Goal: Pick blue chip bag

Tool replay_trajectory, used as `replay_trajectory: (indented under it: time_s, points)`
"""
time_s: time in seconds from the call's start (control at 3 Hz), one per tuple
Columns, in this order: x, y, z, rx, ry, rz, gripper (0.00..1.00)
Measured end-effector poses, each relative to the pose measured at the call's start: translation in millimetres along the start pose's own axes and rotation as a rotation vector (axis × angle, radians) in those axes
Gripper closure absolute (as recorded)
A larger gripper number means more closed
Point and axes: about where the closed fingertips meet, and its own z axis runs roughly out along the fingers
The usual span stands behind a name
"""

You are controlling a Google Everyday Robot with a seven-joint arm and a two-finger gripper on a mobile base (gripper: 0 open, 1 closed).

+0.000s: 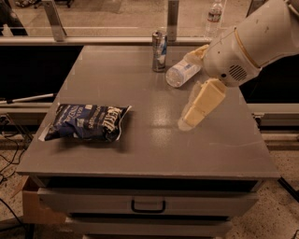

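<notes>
The blue chip bag (pixel 86 122) lies flat near the left front edge of the grey table (pixel 149 154), dark navy with white lettering. My gripper (pixel 190 120) hangs from the white arm (pixel 252 39) over the middle right of the table. It points down and left, well to the right of the bag and apart from it. It holds nothing that I can see.
A slim silver-blue can (pixel 159 45) stands at the table's back middle. A clear plastic water bottle (pixel 183 72) lies on its side beside it, partly behind my arm. A drawer with a handle (pixel 148 205) is below the tabletop. Another bottle (pixel 214 12) stands beyond the rail.
</notes>
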Motion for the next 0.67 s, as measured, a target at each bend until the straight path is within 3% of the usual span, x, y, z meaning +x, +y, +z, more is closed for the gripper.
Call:
replay_trajectory:
  time_s: [0.33,0.67]
  points:
    - [0,0,0,0.0,0.0,0.0,0.0]
    - [-18,0,34,-0.039,-0.033,-0.052,0.0]
